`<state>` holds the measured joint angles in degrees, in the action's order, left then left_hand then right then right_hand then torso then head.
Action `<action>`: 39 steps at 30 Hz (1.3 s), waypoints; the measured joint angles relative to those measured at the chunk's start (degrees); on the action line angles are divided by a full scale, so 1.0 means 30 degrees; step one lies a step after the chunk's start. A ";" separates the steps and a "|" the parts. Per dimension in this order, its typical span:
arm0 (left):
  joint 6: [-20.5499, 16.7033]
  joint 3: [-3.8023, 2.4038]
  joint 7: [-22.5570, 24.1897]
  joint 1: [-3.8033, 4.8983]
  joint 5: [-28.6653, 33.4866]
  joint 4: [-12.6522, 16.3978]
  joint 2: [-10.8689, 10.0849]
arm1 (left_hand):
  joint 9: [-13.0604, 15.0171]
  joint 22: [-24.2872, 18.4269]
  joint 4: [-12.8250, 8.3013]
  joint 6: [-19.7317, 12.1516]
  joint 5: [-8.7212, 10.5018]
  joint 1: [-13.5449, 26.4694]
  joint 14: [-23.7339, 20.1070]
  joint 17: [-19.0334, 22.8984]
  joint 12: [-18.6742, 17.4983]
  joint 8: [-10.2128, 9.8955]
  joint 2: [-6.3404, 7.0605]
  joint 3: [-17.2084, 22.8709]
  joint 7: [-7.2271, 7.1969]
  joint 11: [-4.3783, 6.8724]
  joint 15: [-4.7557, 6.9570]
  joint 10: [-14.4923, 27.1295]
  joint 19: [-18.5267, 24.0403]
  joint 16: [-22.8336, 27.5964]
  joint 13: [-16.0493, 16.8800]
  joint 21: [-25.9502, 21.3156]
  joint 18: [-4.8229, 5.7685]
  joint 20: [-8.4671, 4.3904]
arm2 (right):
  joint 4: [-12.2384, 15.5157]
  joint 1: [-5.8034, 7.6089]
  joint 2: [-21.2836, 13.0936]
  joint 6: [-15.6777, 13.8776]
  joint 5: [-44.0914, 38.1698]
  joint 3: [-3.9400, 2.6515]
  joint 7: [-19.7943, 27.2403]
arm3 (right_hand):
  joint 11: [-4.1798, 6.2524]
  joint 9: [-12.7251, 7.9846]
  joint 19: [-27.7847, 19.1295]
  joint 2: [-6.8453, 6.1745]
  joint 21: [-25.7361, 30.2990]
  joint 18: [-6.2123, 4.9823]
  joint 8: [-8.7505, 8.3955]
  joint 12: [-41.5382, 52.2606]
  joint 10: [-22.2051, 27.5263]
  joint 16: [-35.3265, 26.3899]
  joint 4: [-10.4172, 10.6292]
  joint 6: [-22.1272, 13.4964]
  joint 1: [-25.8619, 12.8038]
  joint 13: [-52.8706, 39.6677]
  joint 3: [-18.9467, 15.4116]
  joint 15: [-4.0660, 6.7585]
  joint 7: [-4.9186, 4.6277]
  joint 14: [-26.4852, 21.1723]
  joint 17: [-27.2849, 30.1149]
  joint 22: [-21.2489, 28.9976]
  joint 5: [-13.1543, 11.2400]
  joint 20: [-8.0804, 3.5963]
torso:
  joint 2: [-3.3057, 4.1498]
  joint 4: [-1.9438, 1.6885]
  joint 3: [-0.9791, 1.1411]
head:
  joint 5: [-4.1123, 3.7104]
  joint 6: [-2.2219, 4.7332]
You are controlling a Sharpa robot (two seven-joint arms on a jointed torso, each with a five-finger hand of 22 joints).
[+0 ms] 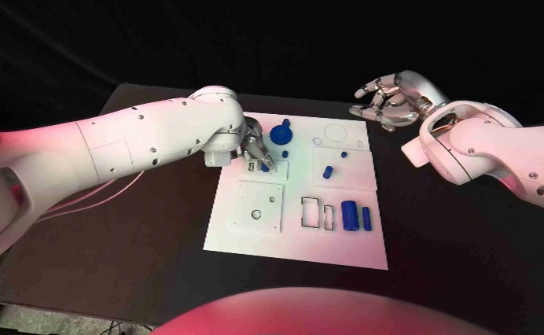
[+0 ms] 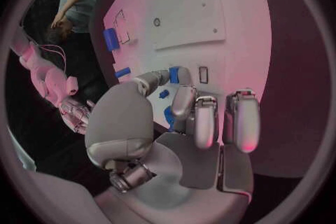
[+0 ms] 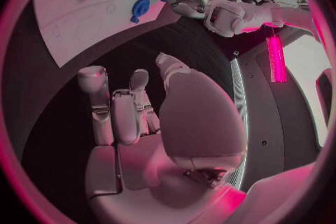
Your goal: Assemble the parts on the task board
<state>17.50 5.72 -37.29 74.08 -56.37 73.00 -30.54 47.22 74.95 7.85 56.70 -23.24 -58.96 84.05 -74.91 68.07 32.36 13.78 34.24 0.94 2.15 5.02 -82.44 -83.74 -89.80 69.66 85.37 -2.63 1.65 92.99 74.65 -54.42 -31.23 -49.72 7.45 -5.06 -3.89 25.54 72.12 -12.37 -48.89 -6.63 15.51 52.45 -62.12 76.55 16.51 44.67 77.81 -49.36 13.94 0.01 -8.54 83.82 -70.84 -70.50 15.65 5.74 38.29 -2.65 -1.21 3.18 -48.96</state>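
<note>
Black tabletop (image 1: 148,272), white board (image 1: 297,225) lying mid-table, long axis running away from the robot; no legible writing. Left hand (image 1: 251,149) above the board's far-left part, fingers pinching a small blue peg (image 1: 266,167). Right hand (image 1: 389,100) raised beyond the board's far-right corner, fingers loosely apart, holding nothing. Round blue knob (image 1: 281,130) just beside the left hand. Two blue cylinders (image 1: 351,215) lying near-right, lengthwise along the board.
</note>
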 measured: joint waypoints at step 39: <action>-0.1073 -0.1468 -0.0036 0.0506 -0.0080 0.1534 -0.1895 | -0.0607 -0.0008 0.2968 -0.1637 0.2120 -0.1207 0.0003 0.0001 -0.0707 -0.2123 -0.0710 -0.6071 0.0747 -0.0462 -0.0287 0.0679 -0.0114 0.0000 -0.0511 -0.0612 -0.0001 0.0114 | -0.0136 -0.0044 -0.0084 -0.0181 0.0180 0.0000 0.0266 | 0.0001 -0.0033 0.0000 0.0005 0.0069 0.0001 0.0074 0.0000 0.0000 0.0001 0.0000 -0.0126 -0.0154 0.0021 -0.0001 0.0000 0.0010 0.0000 0.0015 0.0016 0.0000 0.0000 | -0.0004 -0.0011 0.0004 | -0.0059 0.0377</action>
<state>14.28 1.31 -37.40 75.60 -56.61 77.60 -36.22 45.39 74.92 16.76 51.79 -16.88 -62.58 84.06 -74.90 65.95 25.99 11.65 16.03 3.18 0.77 4.16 -80.41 -84.08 -89.79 68.13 83.54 -2.63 1.99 92.59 74.52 -54.67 -31.77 -49.18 7.45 -4.26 -3.89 25.44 72.12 -12.36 -48.69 -6.62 15.73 52.45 -62.12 76.55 16.51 44.29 77.35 -49.29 13.94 0.01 -8.51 83.82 -70.79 -70.45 15.65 5.74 38.28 -2.68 -1.20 3.00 -47.83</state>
